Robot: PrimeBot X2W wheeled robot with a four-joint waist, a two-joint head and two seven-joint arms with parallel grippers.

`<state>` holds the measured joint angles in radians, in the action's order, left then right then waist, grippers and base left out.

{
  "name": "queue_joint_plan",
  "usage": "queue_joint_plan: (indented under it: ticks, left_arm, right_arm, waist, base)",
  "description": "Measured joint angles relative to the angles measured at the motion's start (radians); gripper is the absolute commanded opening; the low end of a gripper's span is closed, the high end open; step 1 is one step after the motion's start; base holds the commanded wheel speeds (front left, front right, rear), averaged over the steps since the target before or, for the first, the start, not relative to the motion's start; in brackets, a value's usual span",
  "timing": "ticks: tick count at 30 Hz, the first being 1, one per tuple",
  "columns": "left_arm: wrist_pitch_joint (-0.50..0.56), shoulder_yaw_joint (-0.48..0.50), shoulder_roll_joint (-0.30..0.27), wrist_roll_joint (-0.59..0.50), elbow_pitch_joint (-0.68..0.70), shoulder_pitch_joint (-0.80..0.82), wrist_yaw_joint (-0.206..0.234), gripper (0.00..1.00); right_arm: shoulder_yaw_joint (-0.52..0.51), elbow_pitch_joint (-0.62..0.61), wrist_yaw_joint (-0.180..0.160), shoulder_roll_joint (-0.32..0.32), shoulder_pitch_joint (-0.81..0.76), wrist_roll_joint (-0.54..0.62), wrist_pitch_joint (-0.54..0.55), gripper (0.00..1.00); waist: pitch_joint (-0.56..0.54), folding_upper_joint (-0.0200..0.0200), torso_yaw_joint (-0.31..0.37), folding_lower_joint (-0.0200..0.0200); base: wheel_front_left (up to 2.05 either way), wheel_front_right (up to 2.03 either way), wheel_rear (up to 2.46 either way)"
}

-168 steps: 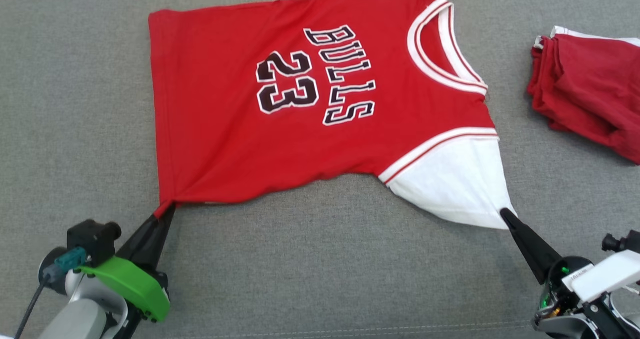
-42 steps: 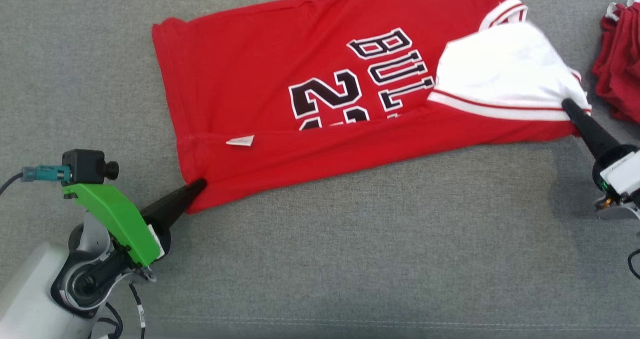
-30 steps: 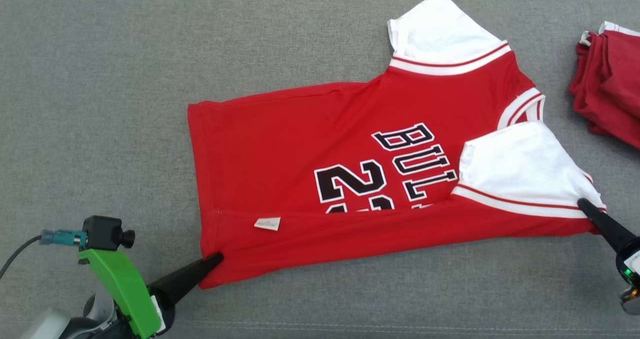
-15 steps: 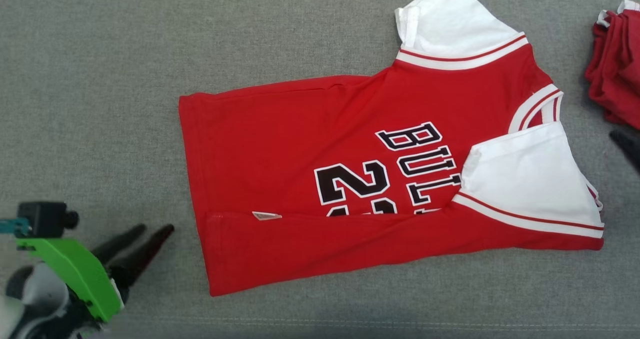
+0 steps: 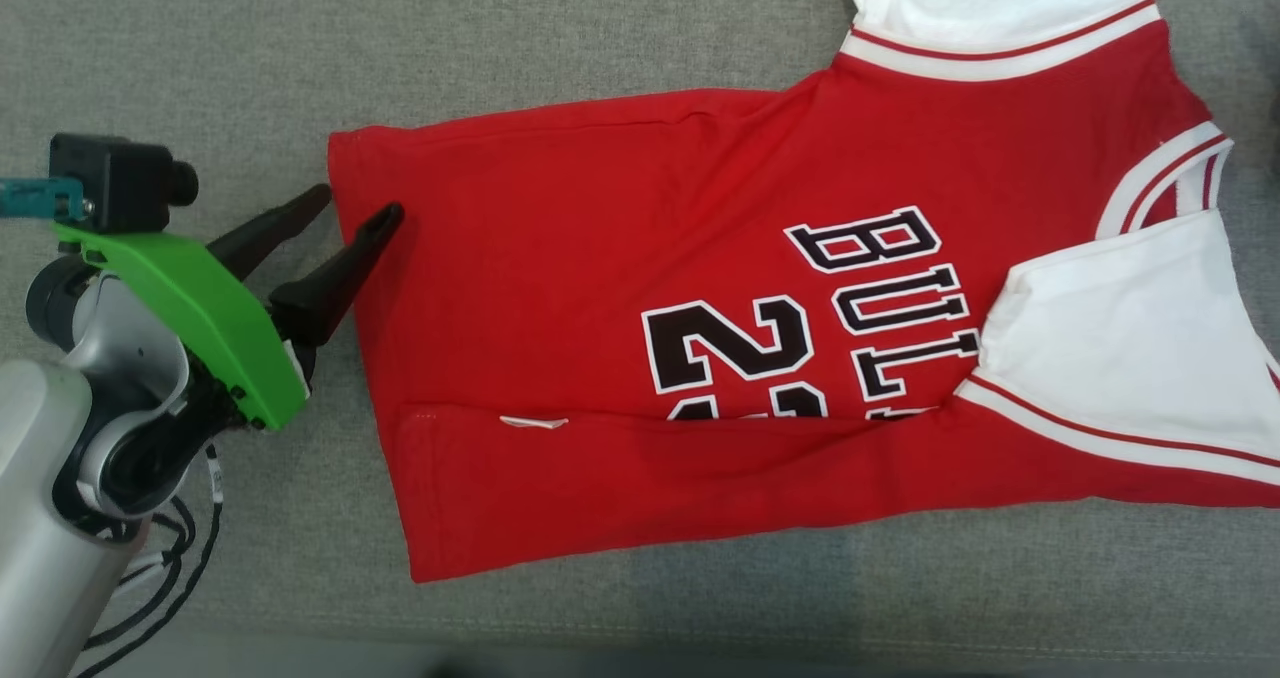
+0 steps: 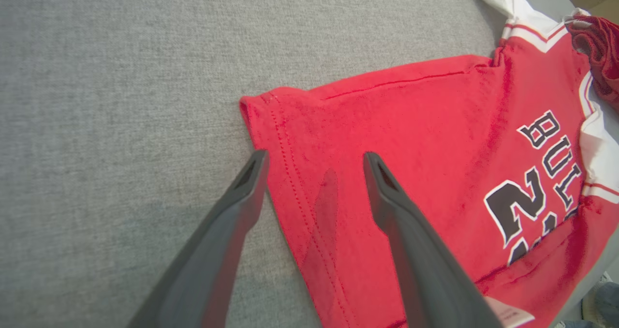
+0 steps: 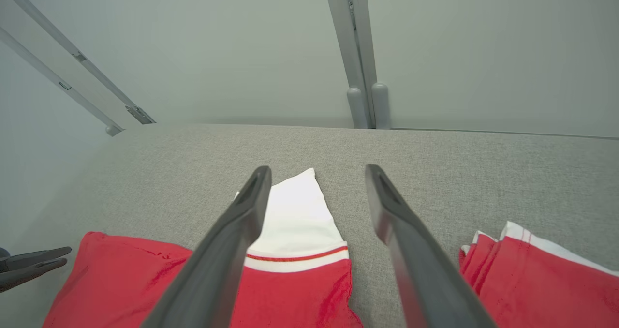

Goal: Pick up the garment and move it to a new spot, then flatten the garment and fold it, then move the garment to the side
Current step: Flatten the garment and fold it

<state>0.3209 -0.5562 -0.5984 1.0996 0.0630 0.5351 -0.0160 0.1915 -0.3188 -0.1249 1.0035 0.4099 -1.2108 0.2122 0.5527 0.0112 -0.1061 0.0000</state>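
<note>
**Jersey half-folded; both grippers free**

The jersey (image 5: pixel 620 288) is laid flat on the grey surface (image 5: pixel 200 58), w/ its near long edge turned up over the number and one white sleeve lying on top. The L gripper (image 5: pixel 356 203) is held w/ fingers apart and empty, astride the hem (image 6: pixel 285 183) by the far corner. One finger is over cloth, one over bare surface; contact can't be told. The R gripper (image 7: pixel 317 168) is likewise spread and empty, poised above the far sleeve (image 7: pixel 295 212). A red pile (image 7: pixel 532 275) lies just beside. The fabric is judged light, limp and not fragile, so sag and creasing are expected if it's lifted at one pt. It's best taken at the stitched hem corner and the sleeve band, w/ both layers pinched.
</note>
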Motion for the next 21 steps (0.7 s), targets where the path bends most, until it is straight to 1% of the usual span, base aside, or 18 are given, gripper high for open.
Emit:
queue_joint_plan:
  ticks: [6, 7, 8, 9, 10, 11, 15, 17, 21]
  left_arm:
    - [0.022, -0.027, 0.066, -0.027, -0.052, 0.118, 0.016, 1.00]
    - [0.030, -0.033, 0.095, -0.027, -0.057, 0.143, 0.016, 1.00]
    - [0.030, -0.039, 0.114, -0.027, -0.058, 0.157, 0.010, 0.72]
    - [0.031, -0.053, 0.130, -0.027, -0.060, 0.172, 0.001, 0.35]
    - [0.031, -0.062, 0.148, -0.027, -0.066, 0.186, -0.006, 0.06]
    - [0.031, -0.069, 0.163, -0.027, -0.075, 0.199, -0.016, 0.00]
    - [0.030, -0.082, 0.194, -0.026, -0.110, 0.230, -0.047, 0.00]
    - [0.029, -0.094, 0.230, -0.019, -0.126, 0.245, -0.062, 0.00]
    - [0.021, -0.104, 0.263, -0.013, -0.150, 0.252, -0.076, 0.00]
  right_arm:
    - [0.051, 0.031, 0.000, -0.023, 0.174, 0.073, 0.058, 1.00]
    - [0.068, 0.045, 0.000, -0.027, 0.212, 0.101, 0.081, 1.00]
    - [0.075, 0.062, 0.000, -0.033, 0.230, 0.114, 0.085, 1.00]
    - [0.080, 0.084, 0.000, -0.041, 0.247, 0.127, 0.088, 1.00]
    - [0.087, 0.109, -0.001, -0.053, 0.261, 0.138, 0.092, 1.00]
    - [0.097, 0.134, -0.001, -0.065, 0.271, 0.148, 0.099, 1.00]
    - [0.132, 0.215, -0.001, -0.136, 0.315, 0.176, 0.107, 1.00]
    - [0.152, 0.264, -0.001, -0.171, 0.353, 0.195, 0.117, 1.00]
    - [0.182, 0.327, -0.001, -0.204, 0.388, 0.226, 0.151, 1.00]
  waist:
    - [0.076, 0.0000, -0.025, 0.0000]
    - [0.101, 0.0000, -0.035, 0.0000]
    - [0.114, 0.0000, -0.041, 0.0000]
    - [0.126, 0.0000, -0.047, 0.0000]
    - [0.137, 0.0000, -0.054, 0.0000]
    - [0.146, 0.0000, -0.062, 0.0000]
    - [0.168, 0.0000, -0.101, 0.0000]
    - [0.176, 0.0000, -0.131, 0.0001]
    - [0.178, 0.0000, -0.164, 0.0000]
  base:
    - [0.00, 0.00, 0.00]
    - [0.00, 0.00, 0.00]
    - [0.00, 0.00, 0.00]
    - [0.00, 0.00, 0.00]
    - [0.00, 0.00, 0.00]
    - [0.00, 0.00, 0.00]
    - [0.00, 0.00, 0.00]
    - [0.00, 0.00, 0.00]
    - [0.00, 0.00, 0.00]
